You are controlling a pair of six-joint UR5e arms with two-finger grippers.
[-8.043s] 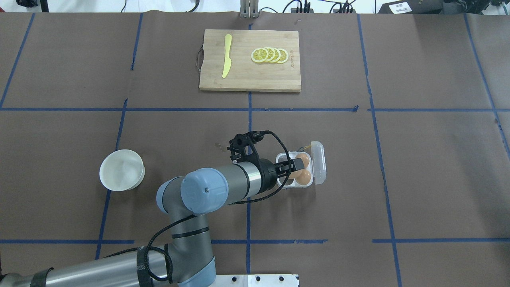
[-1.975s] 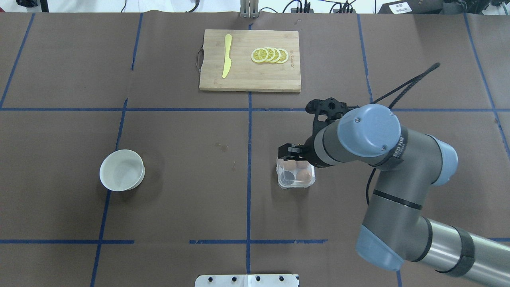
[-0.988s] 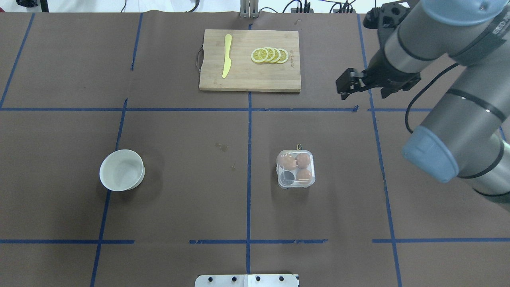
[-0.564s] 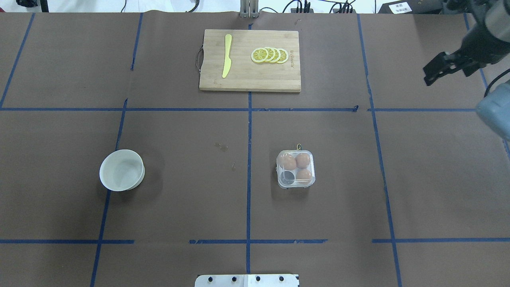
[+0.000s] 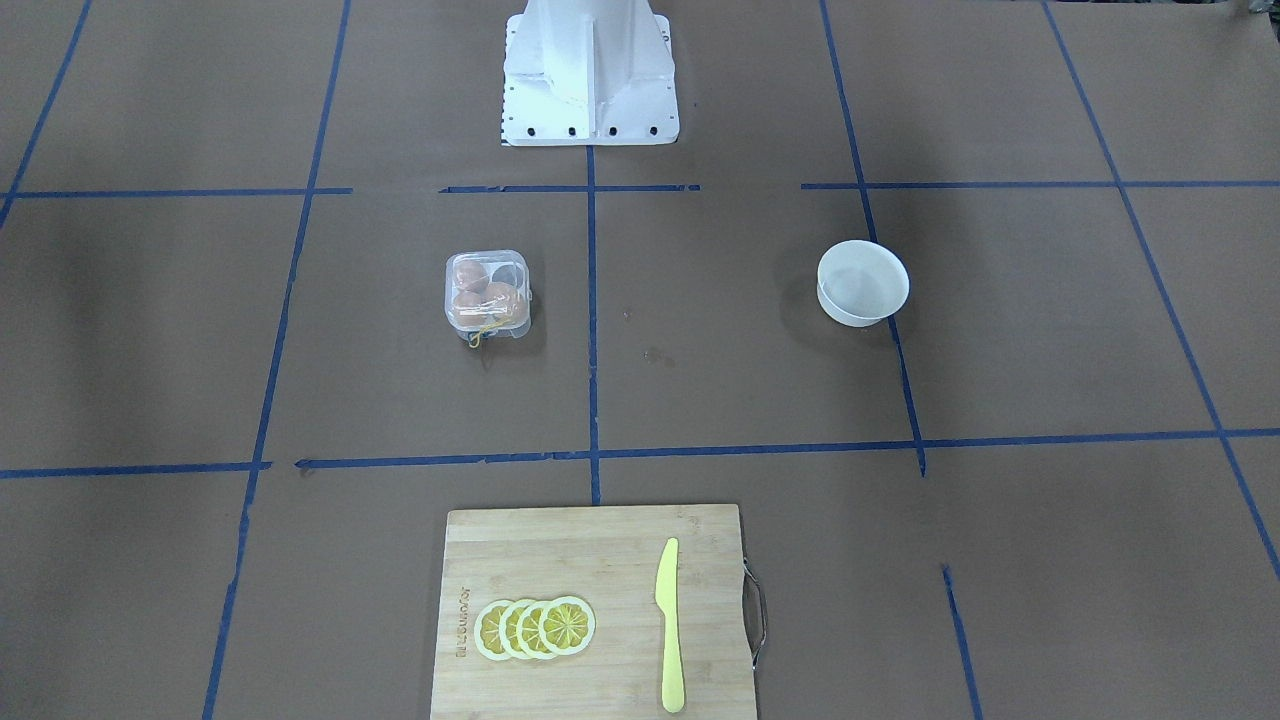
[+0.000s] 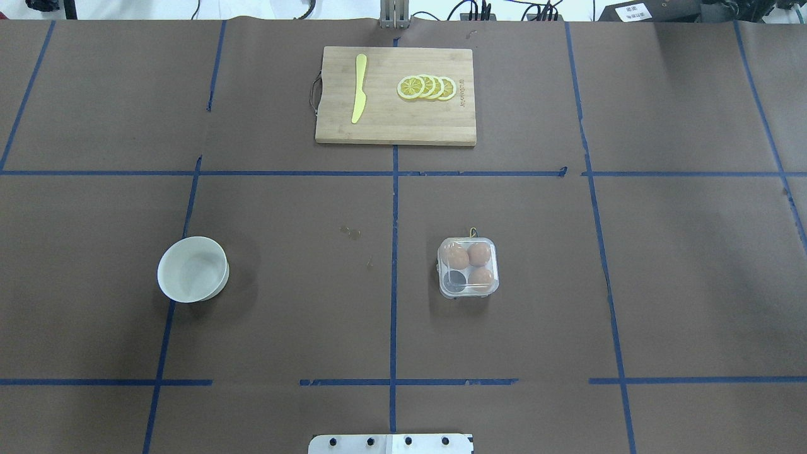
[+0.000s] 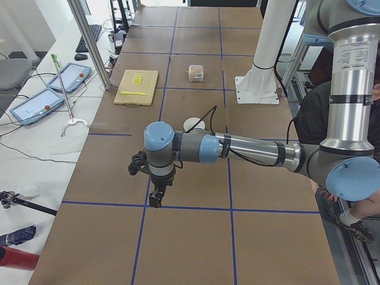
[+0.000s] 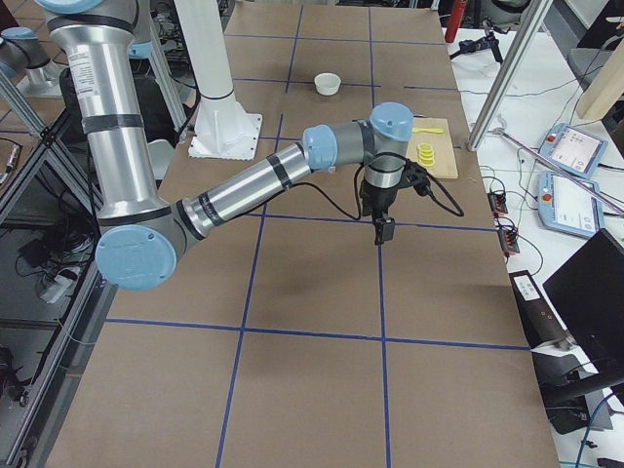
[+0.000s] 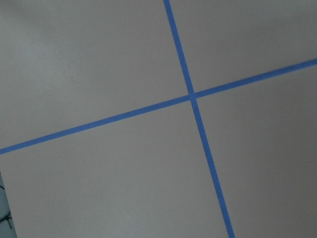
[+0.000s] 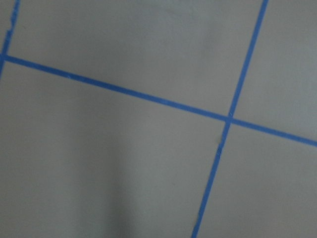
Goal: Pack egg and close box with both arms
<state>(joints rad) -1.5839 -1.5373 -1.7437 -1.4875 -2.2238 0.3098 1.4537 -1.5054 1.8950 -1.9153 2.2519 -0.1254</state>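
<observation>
Judged from the overhead view, the task looks finished. The box [image 6: 468,275] sits shut just right of the frame's centre, and no arm is in that view. Nothing appears left to do, though whether the lid [image 6: 468,267] has snapped fully home is too fine to see.

Scanning the overhead frame from left to right:
- **Mid-left:** a round white bowl [image 6: 192,269] stands here.
- **Upper centre:** a wooden cutting board [image 6: 396,126] bears a yellow knife [image 6: 359,88] and, to its right, 4 overlapping lemon slices [image 6: 427,87].
- **Right of centre:** the box, well apart from both.

The box is a small square carton of clear plastic with rounded corners. Through the lid show 3 orange-brown eggs [image 6: 479,253] in 3 of its 4 cups: 2 along the upper edge and 1 at the lower right. The lower-left cup holds no egg and looks dark. A yellow strand [image 6: 473,232] pokes out at the box's upper edge.

Both arms appear only in the side views. The left gripper [image 7: 155,199] hangs fingers down over the brown table [image 7: 196,237] in the lower left of its frame. The right gripper [image 8: 384,232] hangs likewise near its frame's centre — whether either is wide or narrow cannot be told. Each wrist camera shows only brown paper crossed by blue tape [image 9: 192,95].
</observation>
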